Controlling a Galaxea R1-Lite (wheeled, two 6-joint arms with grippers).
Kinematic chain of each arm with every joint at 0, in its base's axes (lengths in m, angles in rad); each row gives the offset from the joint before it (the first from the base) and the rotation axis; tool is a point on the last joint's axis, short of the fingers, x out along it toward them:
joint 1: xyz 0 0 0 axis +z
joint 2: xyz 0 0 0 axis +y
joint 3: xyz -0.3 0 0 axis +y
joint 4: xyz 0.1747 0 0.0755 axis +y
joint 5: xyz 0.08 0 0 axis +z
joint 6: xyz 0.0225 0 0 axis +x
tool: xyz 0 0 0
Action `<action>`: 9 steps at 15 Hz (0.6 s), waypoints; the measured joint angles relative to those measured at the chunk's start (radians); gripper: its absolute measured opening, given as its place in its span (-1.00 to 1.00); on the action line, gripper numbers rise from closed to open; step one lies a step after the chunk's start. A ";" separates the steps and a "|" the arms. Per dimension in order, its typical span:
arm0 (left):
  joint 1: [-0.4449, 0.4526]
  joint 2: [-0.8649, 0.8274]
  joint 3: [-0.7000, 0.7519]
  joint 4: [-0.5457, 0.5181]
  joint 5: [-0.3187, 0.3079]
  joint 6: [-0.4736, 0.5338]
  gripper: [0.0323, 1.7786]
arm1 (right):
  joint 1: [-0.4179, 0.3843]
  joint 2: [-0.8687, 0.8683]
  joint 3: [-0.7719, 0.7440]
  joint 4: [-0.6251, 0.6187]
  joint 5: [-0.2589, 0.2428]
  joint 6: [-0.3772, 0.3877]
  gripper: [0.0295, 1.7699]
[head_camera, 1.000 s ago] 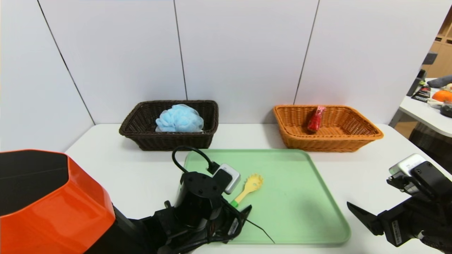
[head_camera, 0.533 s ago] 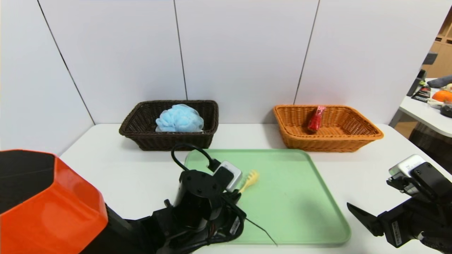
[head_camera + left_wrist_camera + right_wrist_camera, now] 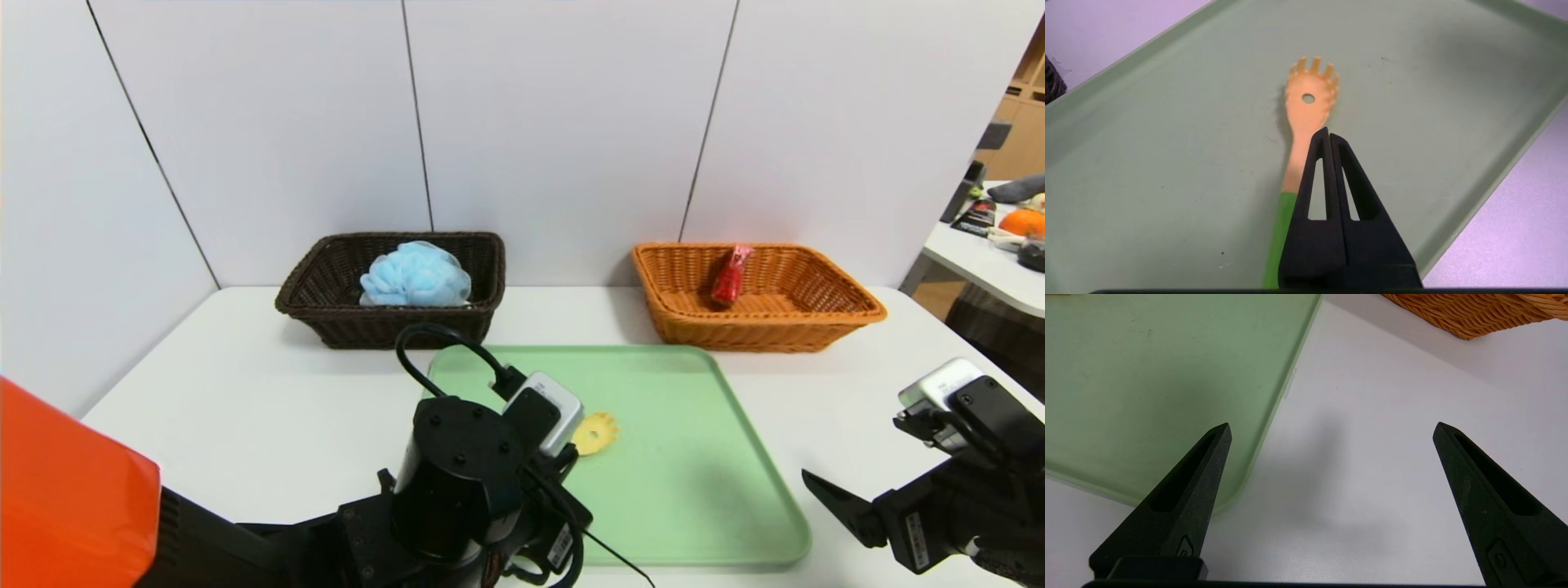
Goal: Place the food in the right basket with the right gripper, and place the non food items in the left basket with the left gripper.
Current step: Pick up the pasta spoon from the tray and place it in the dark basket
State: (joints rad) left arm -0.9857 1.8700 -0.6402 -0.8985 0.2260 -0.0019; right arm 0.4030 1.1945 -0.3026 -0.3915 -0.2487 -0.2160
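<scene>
Pale green plastic fills your nearest ground: the flat rectangular tray with a raised rim [image 3: 1167, 122] lies on the white table [image 3: 286, 408], and your left gripper [image 3: 1327, 134] hangs low over its left half. Its black fingers are pressed together tip to tip, empty beside the green handle of the yellow slotted pasta spoon [image 3: 1308, 98]. The handle slips out of sight behind them, and the toothed head pokes out past the tips above the tray floor. From the head camera the left wrist's own black housing and looping black cable [image 3: 433, 351] hide the handle, so only the spoon's head shows there. Your right gripper [image 3: 1331, 428] is parked off the tray's near right corner over bare table, its fingers spread wide with nothing between them. Farther back, beyond the tray's far left corner, stands the dark brown woven basket [image 3: 326, 318] with a fluffy light blue bath puff [image 3: 415, 275] inside. Well apart to its right, past the tray's far right corner, sits the orange woven basket [image 3: 784, 327] holding a red wrapped snack packet [image 3: 729, 278] propped against its back wall. Behind both rises a wall of plain white panels [image 3: 555, 122], and at the far right edge of the room another white table [image 3: 980, 261] carries cluttered items too small to name.
</scene>
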 joint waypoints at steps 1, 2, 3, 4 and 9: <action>-0.001 -0.002 0.000 0.000 0.000 0.000 -0.99 | 0.000 0.000 0.001 0.000 0.000 0.000 0.92; 0.000 -0.004 -0.001 0.001 0.000 0.000 -0.99 | 0.000 -0.001 0.002 0.000 0.000 0.001 0.92; 0.002 -0.007 -0.004 0.001 0.002 0.001 -0.99 | 0.000 -0.001 0.003 0.000 0.000 0.001 0.92; 0.002 -0.009 -0.004 0.002 0.011 0.001 -0.99 | 0.000 -0.003 0.003 0.000 0.000 0.001 0.92; 0.003 -0.013 -0.002 -0.009 0.052 0.030 -0.48 | 0.000 -0.006 0.005 0.000 0.000 0.000 0.92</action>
State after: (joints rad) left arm -0.9832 1.8568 -0.6421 -0.9072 0.2779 0.0283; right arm 0.4034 1.1887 -0.2977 -0.3915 -0.2485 -0.2160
